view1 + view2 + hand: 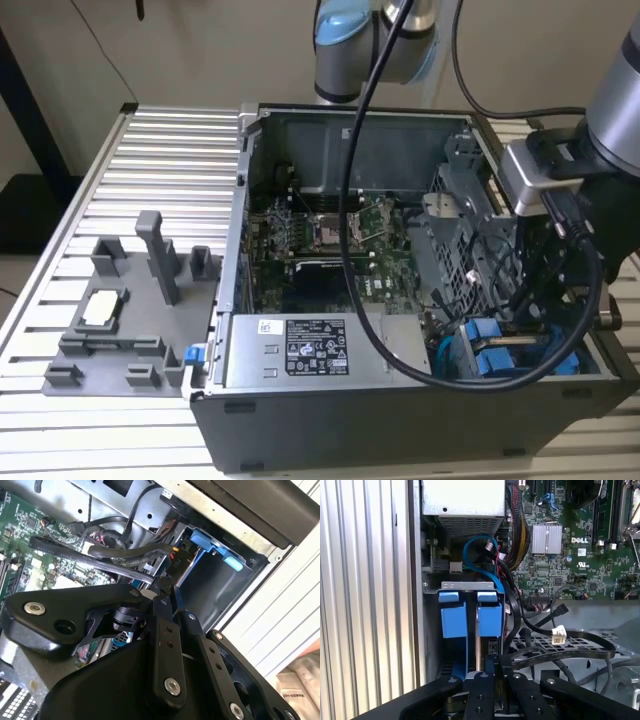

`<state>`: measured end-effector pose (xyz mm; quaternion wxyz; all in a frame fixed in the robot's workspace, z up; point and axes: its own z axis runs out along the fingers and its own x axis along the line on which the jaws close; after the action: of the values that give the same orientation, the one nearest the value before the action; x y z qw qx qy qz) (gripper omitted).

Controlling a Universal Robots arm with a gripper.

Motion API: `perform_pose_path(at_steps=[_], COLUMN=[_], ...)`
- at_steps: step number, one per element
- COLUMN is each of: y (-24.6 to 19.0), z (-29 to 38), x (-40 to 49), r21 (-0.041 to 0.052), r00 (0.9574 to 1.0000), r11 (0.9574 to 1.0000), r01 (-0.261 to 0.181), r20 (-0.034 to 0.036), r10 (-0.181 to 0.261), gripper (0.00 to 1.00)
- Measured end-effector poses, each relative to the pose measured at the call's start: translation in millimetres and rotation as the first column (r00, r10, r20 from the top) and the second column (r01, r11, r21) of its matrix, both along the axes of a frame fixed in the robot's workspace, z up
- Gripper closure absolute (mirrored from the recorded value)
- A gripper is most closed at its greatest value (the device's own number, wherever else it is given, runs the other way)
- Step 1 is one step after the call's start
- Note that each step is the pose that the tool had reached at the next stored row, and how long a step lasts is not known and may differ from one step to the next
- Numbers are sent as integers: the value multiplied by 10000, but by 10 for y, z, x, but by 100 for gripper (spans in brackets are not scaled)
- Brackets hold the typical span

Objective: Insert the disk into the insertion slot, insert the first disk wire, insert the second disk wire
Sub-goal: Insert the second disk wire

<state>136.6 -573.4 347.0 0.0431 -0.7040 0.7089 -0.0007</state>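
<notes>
The blue-framed disk [490,622] is seen seated upright in the grey insertion slot [468,585]; the gripper's grip cannot be told.

Arm bent low at the exterior view's right — tool [492,672] pointing down, fingers close together.

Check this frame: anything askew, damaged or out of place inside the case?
Nothing looks damaged. Loose black cables lie slack over the grey drive cage near the gripper, and two blue carriers sit side by side, upright in the bay.
</notes>
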Motion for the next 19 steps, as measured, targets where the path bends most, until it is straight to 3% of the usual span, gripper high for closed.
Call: perform_pose_path(at_steps=[14,19], y=[0,0], z=[-56,-50], x=[13,14], r21=[7,12], r00=[9995,9994], r11=[9995,9995], r01=[327,329], r20=[-40,-120], r10=[-327,-329], gripper=[84,84])
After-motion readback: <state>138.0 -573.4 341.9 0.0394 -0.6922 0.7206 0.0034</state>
